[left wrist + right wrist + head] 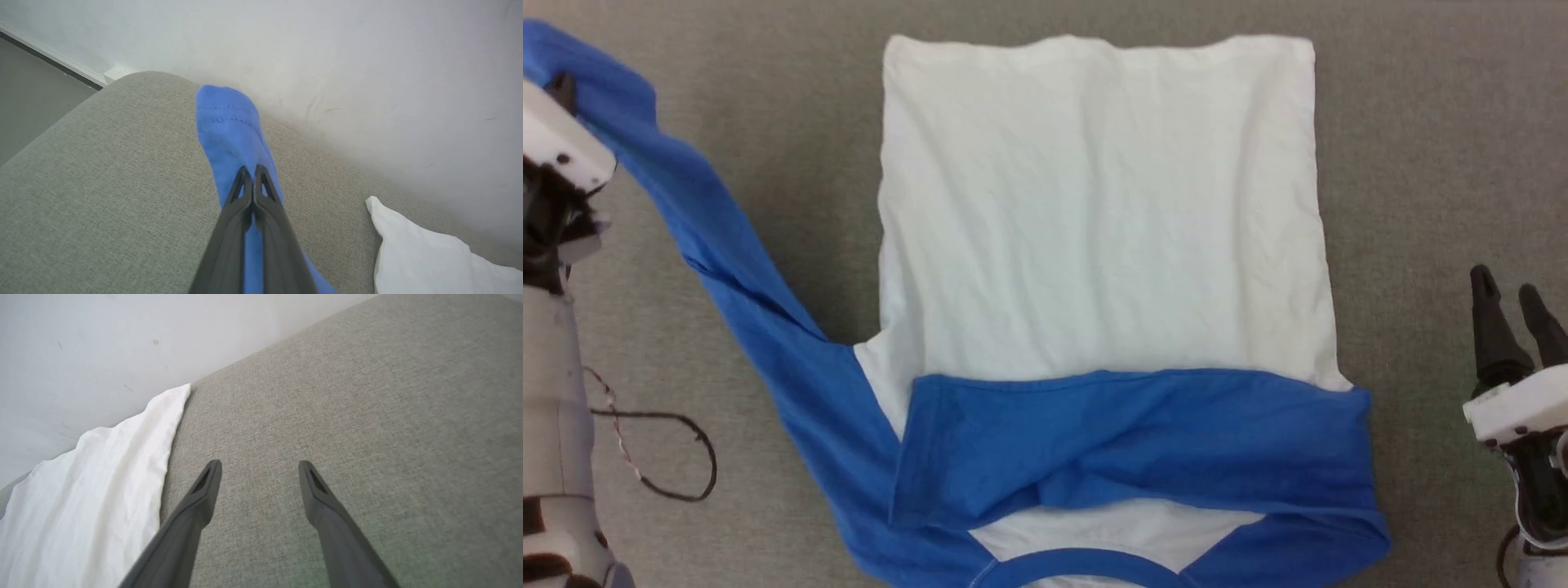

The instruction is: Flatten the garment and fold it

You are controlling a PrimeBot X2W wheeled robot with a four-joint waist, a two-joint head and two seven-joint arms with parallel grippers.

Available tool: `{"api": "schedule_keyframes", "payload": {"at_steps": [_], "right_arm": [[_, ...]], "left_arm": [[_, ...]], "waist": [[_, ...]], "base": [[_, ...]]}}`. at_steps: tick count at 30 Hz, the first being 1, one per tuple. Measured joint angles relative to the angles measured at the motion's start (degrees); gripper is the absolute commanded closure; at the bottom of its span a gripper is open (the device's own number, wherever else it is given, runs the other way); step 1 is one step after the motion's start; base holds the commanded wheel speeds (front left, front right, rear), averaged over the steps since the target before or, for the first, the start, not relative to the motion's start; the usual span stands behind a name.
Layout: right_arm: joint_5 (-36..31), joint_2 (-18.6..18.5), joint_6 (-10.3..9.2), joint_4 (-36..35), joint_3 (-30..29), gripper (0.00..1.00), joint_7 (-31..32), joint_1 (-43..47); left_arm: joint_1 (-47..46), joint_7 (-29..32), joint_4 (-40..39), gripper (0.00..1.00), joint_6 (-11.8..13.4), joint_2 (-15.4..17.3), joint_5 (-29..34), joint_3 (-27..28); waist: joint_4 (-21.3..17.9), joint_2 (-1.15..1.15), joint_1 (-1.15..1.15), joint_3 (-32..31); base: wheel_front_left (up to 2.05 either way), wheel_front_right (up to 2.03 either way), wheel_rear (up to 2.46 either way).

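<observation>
Head view: grey fabric surface (1421, 122); the garment (1094, 245) lies flat at centre, one blue sleeve (727, 269) trailing toward 10 o'clock, its cuff pinched by the closed left gripper (254, 171); right gripper (1505, 286), 3 o'clock, fingers spread, empty.

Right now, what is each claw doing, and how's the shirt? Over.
Left claw shut on outstretched blue sleeve. Right claw open, empty, over grey surface. Shirt flat, other sleeve folded across. Nothing blocking.

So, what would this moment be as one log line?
garment: spread on grey surface, one blue sleeve folded across | left gripper: shut on the other sleeve | right gripper: open, empty, off the cloth
</observation>
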Motion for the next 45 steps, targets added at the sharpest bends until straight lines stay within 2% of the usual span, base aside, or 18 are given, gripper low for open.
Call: {"api": "schedule_keyframes", "payload": {"at_steps": [8, 11, 16, 21, 26, 36, 41, 42, 43, 44, 45], "right_arm": [[0.53, -0.01, 0.0, 2.49, -0.66, 0.0, -0.51, 3.23], [0.97, -0.01, 0.0, 3.13, -0.65, 0.0, -0.82, 4.08], [1.44, -0.02, 0.0, 3.74, 0.01, 0.0, -1.23, 4.48], [1.87, 0.0, 0.0, 4.66, 0.94, 0.0, -1.55, 5.28], [2.03, 0.0, 0.0, 5.14, 1.57, 0.0, -1.87, 5.32], [2.47, 0.0, 0.0, 6.44, 2.7, 0.0, -2.82, 5.39], [2.64, -0.02, 0.0, 6.97, 2.68, 0.0, -2.98, 5.73], [2.64, -0.02, 0.0, 7.04, 2.7, 0.0, -3.03, 5.88], [2.65, -0.01, 0.0, 7.09, 2.65, 0.0, -3.07, 6.04], [2.65, -0.02, 0.0, 7.11, 2.55, 0.0, -3.28, 6.19], [2.65, -0.02, 0.0, 7.13, 2.44, 0.0, -3.33, 6.23]], "left_arm": [[8.41, -4.9, -6.41, 1.0, -2.69, -1.44, -4.55, 3.72], [11.54, -5.14, -11.27, 1.0, -4.41, -3.41, -4.97, 2.8], [16.57, -5.37, -22.19, 1.0, -6.62, -7.39, -4.57, -2.1], [21.18, -3.23, -30.11, 1.0, -7.73, -14.07, -3.99, -10.93], [22.75, -1.24, -31.55, 1.0, -9.14, -17.85, -3.47, -21.32], [24.44, 1.27, -24.32, 1.0, -10.17, -19.62, -4.17, -41.55], [25.45, 5.6, -18.86, 1.0, -10.22, -19.34, -4.0, -49.36], [25.82, 6.45, -18.04, 0.95, -10.22, -19.28, -4.41, -50.33], [26.1, 7.43, -17.37, 0.6, -10.22, -19.26, -5.0, -51.05], [26.22, 8.64, -16.94, 0.0, -10.22, -19.16, -5.52, -51.92], [26.35, 9.57, -16.72, 0.0, -10.22, -19.13, -6.11, -52.58]], "waist": [[2.73, 0.0, -0.01, -7.09], [3.8, 0.0, -0.01, -9.19], [5.27, 0.0, -0.01, -11.8], [5.88, 0.0, 0.0, -13.41], [5.07, 0.0, 0.01, -13.62], [1.13, 0.0, 0.01, -13.15], [-0.64, 0.0, 0.01, -12.96], [-0.87, 0.0, 0.01, -12.93], [-1.01, 0.0, 0.01, -12.91], [-1.01, 0.0, 0.01, -12.9], [-0.92, 0.0, 0.01, -12.91]], "base": [[0.0, 0.0, 0.0], [0.0, 0.0, 0.0], [0.0, 0.0, 0.0], [0.0, 0.0, 0.0], [0.0, 0.0, 0.0], [0.0, 0.0, 0.0], [0.0, 0.0, 0.0], [0.0, 0.0, 0.0], [0.0, 0.0, 0.0], [0.0, 0.0, 0.0], [0.0, 0.0, 0.0]]}}
